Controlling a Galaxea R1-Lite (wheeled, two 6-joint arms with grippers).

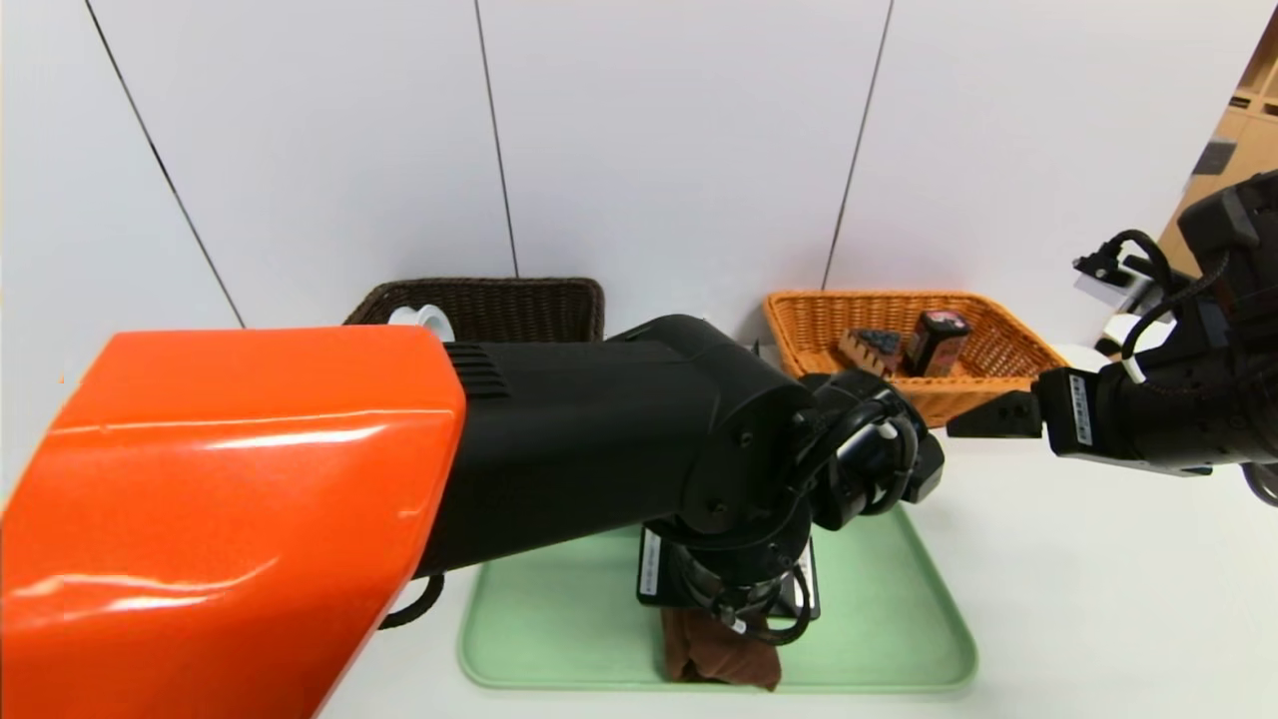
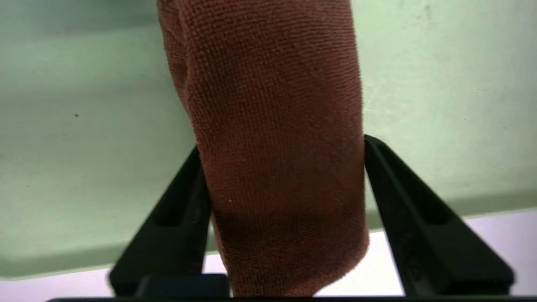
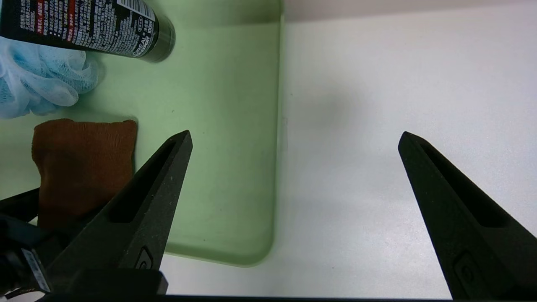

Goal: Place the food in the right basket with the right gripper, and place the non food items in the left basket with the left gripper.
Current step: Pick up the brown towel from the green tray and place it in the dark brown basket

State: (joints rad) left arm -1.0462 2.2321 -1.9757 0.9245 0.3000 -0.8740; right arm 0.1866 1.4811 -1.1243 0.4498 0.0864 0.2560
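The folded brown terry towel (image 2: 277,147) is being gripped by the black pointed left gripper (image 2: 281,209) at the near edge of the pale green plastic tray (image 1: 899,619) — the step in hand; next, a lift and a carry to the dark brown wicker basket (image 1: 519,305) are called for. The right gripper (image 3: 293,201) is being held spread, grasping nothing, over the white table (image 3: 398,84). "L'OREAL" is being shown on the black cone-shaped tube (image 3: 84,25) — the rest unreadable.
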